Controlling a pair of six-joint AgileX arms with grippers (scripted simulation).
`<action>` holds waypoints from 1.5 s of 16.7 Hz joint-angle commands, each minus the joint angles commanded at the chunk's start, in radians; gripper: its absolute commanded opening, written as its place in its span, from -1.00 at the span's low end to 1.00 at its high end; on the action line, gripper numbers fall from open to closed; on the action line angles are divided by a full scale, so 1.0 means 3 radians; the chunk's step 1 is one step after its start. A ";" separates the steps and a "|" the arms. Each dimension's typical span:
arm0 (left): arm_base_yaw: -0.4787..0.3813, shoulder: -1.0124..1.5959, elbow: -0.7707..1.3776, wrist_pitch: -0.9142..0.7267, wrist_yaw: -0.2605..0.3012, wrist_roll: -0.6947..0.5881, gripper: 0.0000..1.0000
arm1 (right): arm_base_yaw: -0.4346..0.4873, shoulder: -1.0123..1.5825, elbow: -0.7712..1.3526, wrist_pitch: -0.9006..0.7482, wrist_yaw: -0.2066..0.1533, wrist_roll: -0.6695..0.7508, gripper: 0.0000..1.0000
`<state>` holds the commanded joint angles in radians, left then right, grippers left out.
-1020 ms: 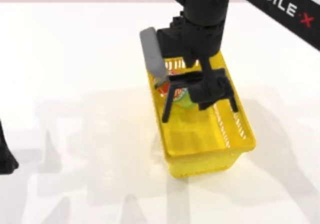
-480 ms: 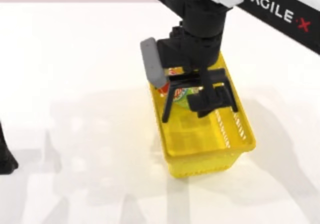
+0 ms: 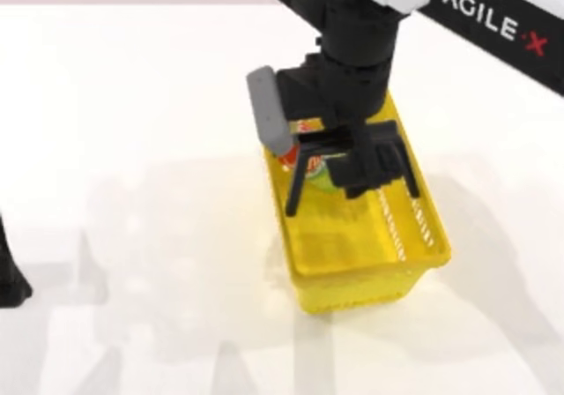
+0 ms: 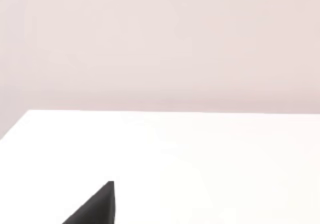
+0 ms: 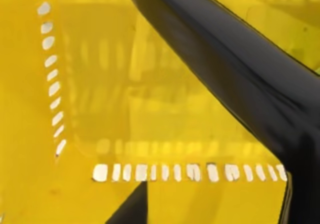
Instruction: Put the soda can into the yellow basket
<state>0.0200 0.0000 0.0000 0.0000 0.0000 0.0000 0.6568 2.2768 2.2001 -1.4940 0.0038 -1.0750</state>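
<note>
Looking down from the top view, the right claw (image 3: 339, 167) hangs inside the upper half of the yellow basket (image 3: 421, 263), and the soda can (image 3: 319, 171) sits beside it, to its left, red band toward the far wall and green part toward the open floor of the basket. The fingers stand off the can. The basket's black handle (image 3: 295, 183) stands up just beside the claw, and the right arm's grey bar (image 3: 268, 111) pokes out past the far rim. The left arm is parked at the desk's (image 3: 132, 104) left edge, well away.

The left wrist view shows only bare desk and a dark sliver of the left claw (image 4: 95, 209); its opening is not readable.

The right wrist view is filled with the basket's yellow floor and slotted wall, crossed by the basket's black handle (image 5: 235, 74); the can is out of sight.

The risks, as I judge them: a can let go tilted could roll or tip against the wall, and a claw lifting off could catch the handle beside it and drag or upend the light basket, spilling the can.
</note>
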 joint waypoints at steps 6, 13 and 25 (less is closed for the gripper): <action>0.0000 0.0000 0.0000 0.0000 0.0000 0.0000 1.00 | 0.0000 0.0000 0.0000 0.0000 0.0000 0.0000 -0.66; 0.0000 0.0000 0.0000 0.0000 0.0000 0.0000 1.00 | 0.0000 0.0000 0.0000 0.0000 0.0000 0.0000 -1.00; 0.0000 0.0000 0.0000 0.0000 0.0000 0.0000 1.00 | 0.0000 0.0000 0.0000 0.0000 0.0000 0.0000 -1.00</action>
<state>0.0200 0.0000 0.0000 0.0000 0.0000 0.0000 0.6568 2.2768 2.2001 -1.4940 0.0038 -1.0750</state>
